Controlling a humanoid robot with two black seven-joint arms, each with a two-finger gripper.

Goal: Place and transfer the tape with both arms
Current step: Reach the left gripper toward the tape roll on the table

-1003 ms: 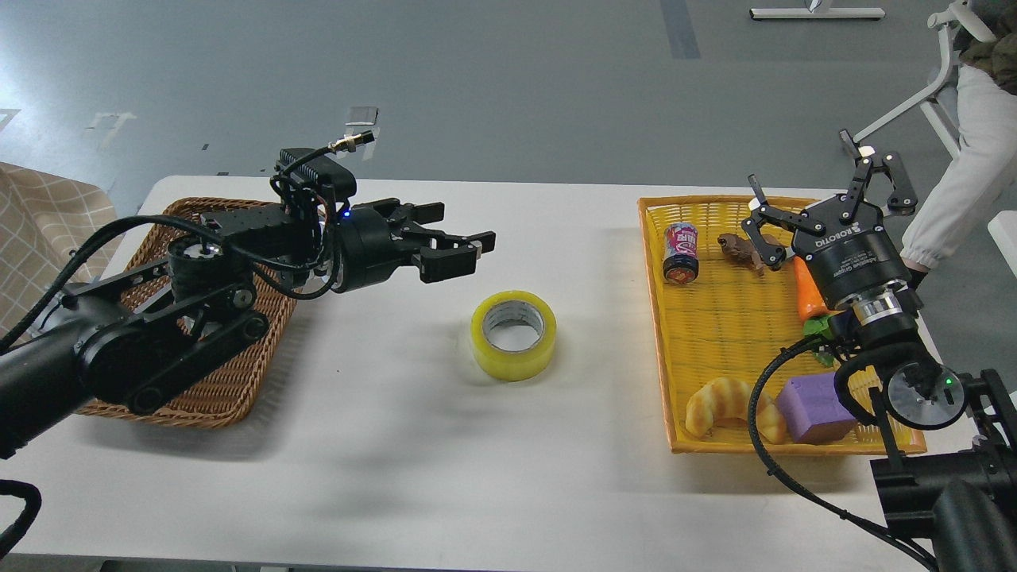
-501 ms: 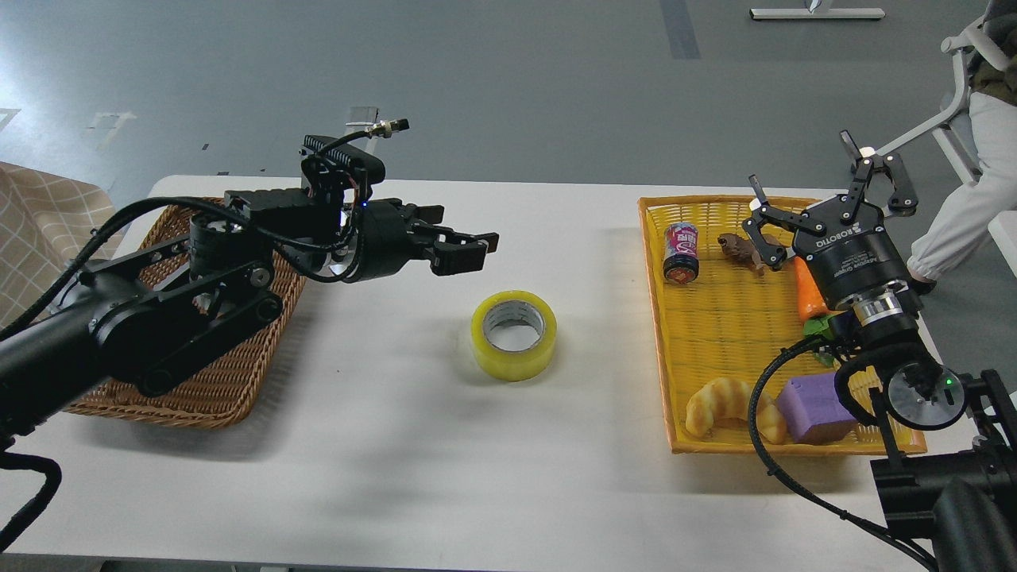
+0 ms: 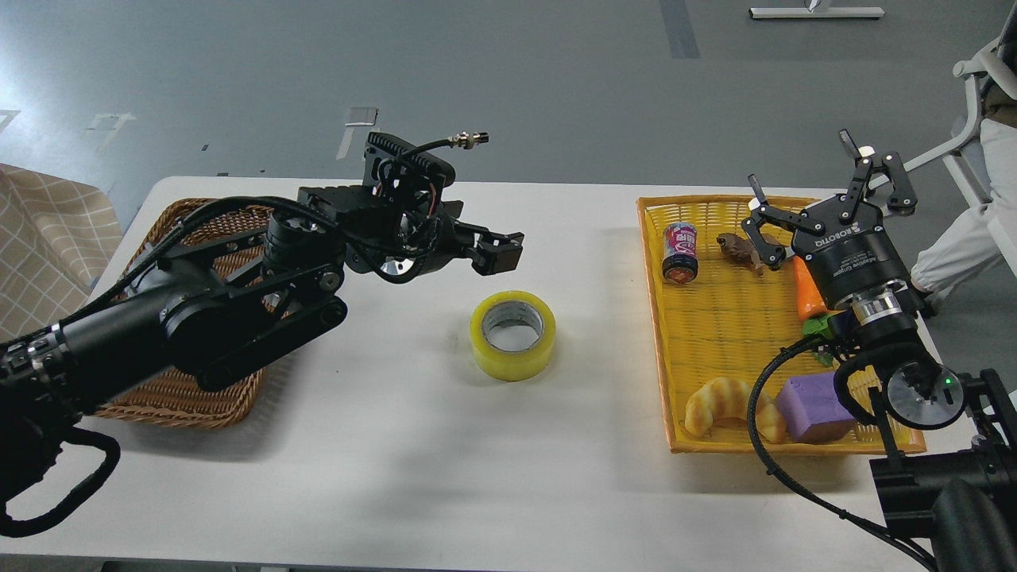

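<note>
The tape (image 3: 512,334), a thick yellowish roll with a grey-white core, lies flat on the white table (image 3: 445,461) near its middle. My left gripper (image 3: 499,251) hovers well above and behind the roll's far-left side, angled toward it, open and empty, not touching it. My right gripper (image 3: 822,199), marked ROBOTIQ, is held over the far right part of the yellow tray (image 3: 659,334) with its fingers (image 3: 764,226) spread wide, open and empty, well to the right of the tape.
A brown wicker basket (image 3: 183,401) sits at the left under my left arm. The yellow tray holds a can (image 3: 681,253), a brown piece (image 3: 739,248), a carrot (image 3: 808,294), a croissant (image 3: 727,405) and a purple block (image 3: 814,407). A person (image 3: 981,214) is at the right edge.
My left arm has swung slightly right and down, turning its gripper, which is still well above and behind the roll's far-left side. The tape and my right arm have not moved.
</note>
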